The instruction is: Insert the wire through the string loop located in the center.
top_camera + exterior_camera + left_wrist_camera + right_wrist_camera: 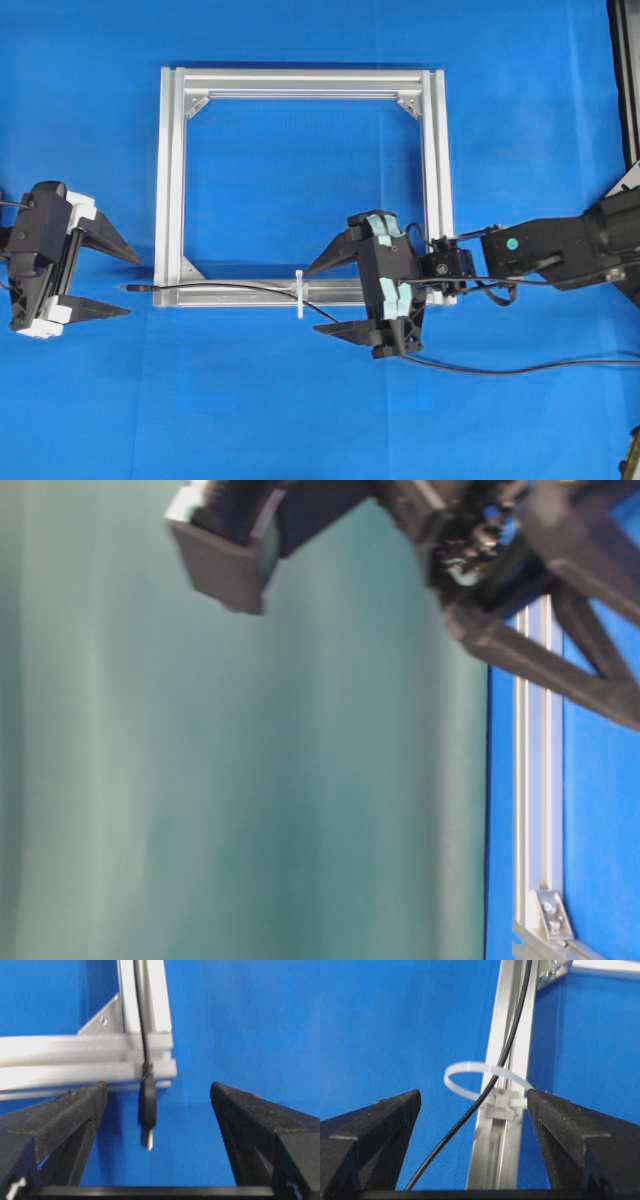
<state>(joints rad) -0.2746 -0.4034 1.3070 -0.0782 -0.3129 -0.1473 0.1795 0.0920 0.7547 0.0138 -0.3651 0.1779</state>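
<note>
Here's the square silver aluminium frame (305, 185) lying flat on the blue cloth-covered table (90, 400), and the action is all along its near rail. The wire (235, 287), a long thin black cable, runs along that rail, and in the right wrist view it clearly passes through the string loop (482, 1077), a thin white plastic tie arching over the rail from a small white block seated on it. From overhead the loop shows as a short white strip crossing the rail just left of the right gripper.

The wire's small dark plug (148, 1105) with its pale tip pokes out past the frame's left corner, lying on the cloth. The left gripper (122, 283), black with white fittings, sits just off that corner with its jaws spread wide, holding nothing; the plug lies between the two fingers without touching either.

Over on the other side, the right gripper (325, 298), black with pale teal pads, has its jaws wide apart too, one finger either side of the rail, close beside the loop, gripping nothing. Behind it the wire trails off across the cloth to the right edge.

The table-level view is blurred, showing only dark arm parts and a strip of the frame.
</note>
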